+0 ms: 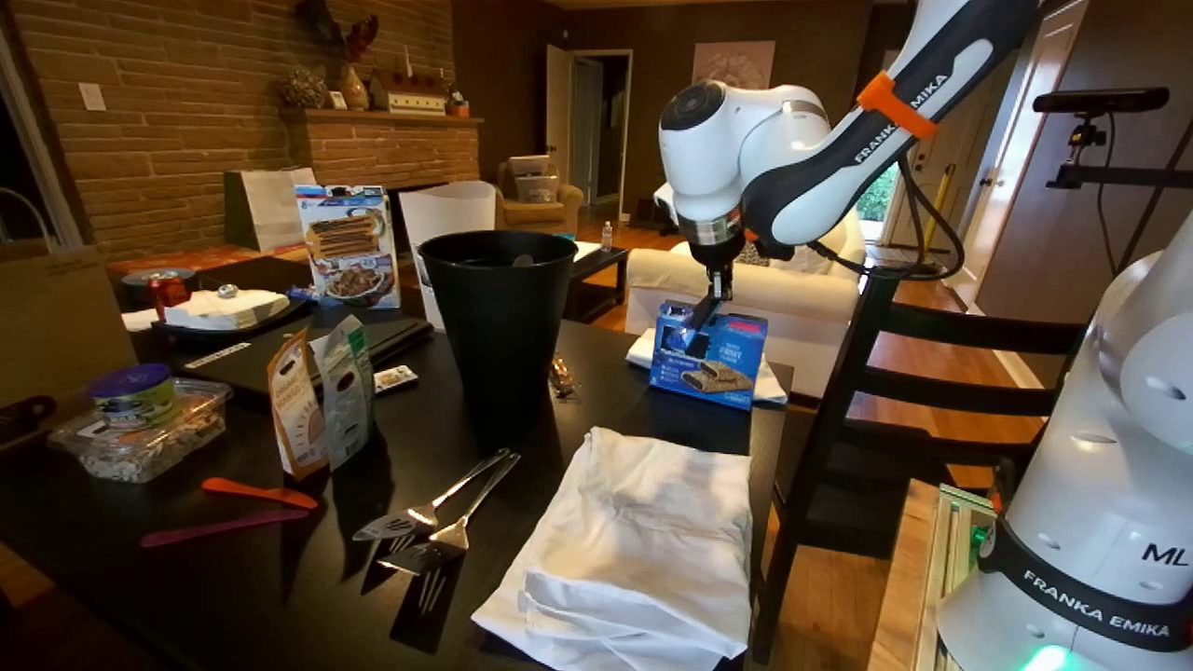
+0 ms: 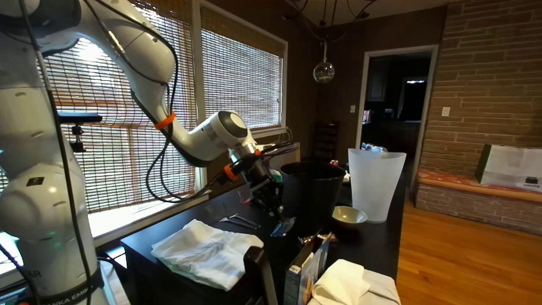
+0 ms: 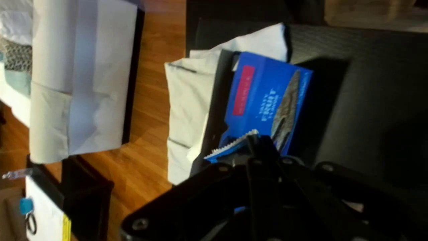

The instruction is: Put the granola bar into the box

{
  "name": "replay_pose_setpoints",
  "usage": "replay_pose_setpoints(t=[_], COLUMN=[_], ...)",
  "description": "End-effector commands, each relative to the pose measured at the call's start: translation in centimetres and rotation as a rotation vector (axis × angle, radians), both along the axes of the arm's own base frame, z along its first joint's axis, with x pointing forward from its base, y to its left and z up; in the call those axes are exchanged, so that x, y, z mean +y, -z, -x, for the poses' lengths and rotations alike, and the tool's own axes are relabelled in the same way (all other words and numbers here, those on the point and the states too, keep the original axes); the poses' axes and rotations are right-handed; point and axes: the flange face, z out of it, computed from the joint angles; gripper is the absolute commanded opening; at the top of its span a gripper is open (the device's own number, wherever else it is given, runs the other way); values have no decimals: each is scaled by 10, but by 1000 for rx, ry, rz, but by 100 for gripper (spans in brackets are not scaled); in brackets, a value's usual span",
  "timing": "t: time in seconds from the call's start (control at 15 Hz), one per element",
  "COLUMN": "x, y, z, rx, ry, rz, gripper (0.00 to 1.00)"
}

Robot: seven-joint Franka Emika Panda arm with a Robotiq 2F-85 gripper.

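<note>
1. In an exterior view the gripper [image 2: 280,212] is pinched tight on the bar [image 2: 283,228]. The box [image 2: 310,273] stands toward 5 o'clock from the bar, apart from it, with bare table [image 2: 368,248] showing between.
2. Around the bar, the bin [image 2: 311,195] is near at 1 o'clock, the bowl [image 2: 349,214] at 3, and the towel [image 2: 209,252] at 8 across a narrow bare gap.
3. The view's lower edge cuts off the box, the chair [image 2: 259,271] covers a strip of table, and whether the bar touches the table cannot be told.
4. In an exterior view the box [image 1: 713,363] stands upright near the table's far corner, the edge just beside it at 3 o'clock; a napkin [image 1: 639,350] shows on both sides. Bare table runs toward 9 o'clock as far as the packet [image 1: 563,377] beside the bin, and a bare strip toward 7 parts box and towel.
5. Here the dark fingers and bar overlap the box's face, their outlines hard to separate; the view's top edge cuts off the arm [image 1: 839,177].
6. In the wrist view the table's edge lies at 9 o'clock from the box, floor [image 3: 153,90] beyond; bare table spreads at 3. The bar overlaps the box's 7 o'clock corner.
7. Black fingers merge into one shape hiding most of the bar; its serrated end shows plainly. The box's inside is too dark to read.
</note>
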Motion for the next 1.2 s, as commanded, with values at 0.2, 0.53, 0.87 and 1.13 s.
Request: replay_pose_setpoints(t=[0.2,0.53,0.87,1.13], x=[30,33,38,43], y=[47,86,106,120], z=[15,11,6,-3], rx=[-16,-104,-127,-163], ry=[302,419,460,453], rz=[-111,-183,-222,-297], gripper=[1,1,49,76])
